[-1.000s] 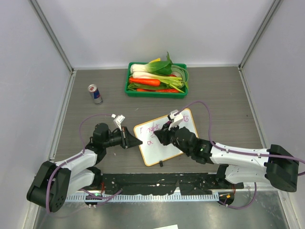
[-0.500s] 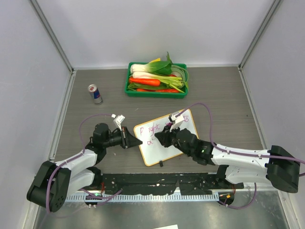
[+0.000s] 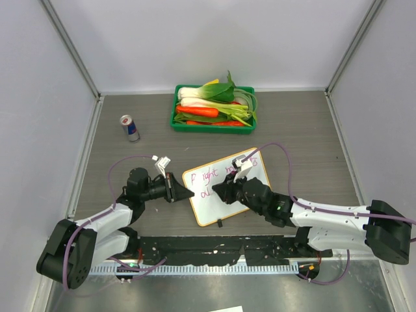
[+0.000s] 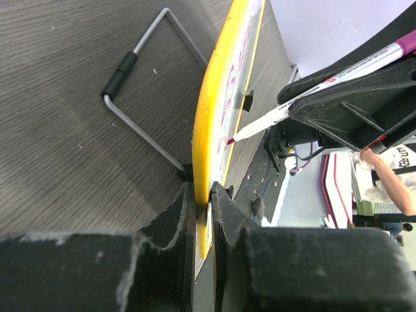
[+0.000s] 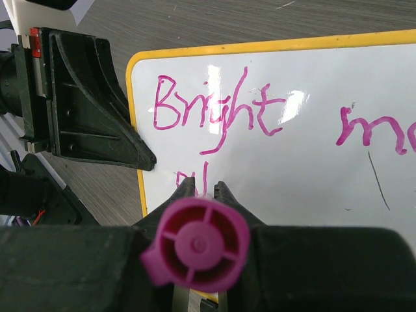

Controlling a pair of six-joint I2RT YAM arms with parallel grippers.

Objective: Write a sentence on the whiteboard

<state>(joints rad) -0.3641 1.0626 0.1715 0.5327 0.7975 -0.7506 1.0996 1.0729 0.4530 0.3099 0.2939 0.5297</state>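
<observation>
Room right of whiteboard (tray beyond)

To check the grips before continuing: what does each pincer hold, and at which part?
The left pincer clamps the whiteboard by its yellow rim. The right pincer holds a magenta marker by its barrel, tip at the board.

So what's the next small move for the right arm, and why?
Probably drag the marker tip slightly rightward along the second line. The right pincer grips the marker with its tip at the whiteboard, where the sentence shows only first strokes under "Bright", and the left pincer clamps the board's edge, so it looks steadied for writing.
</observation>
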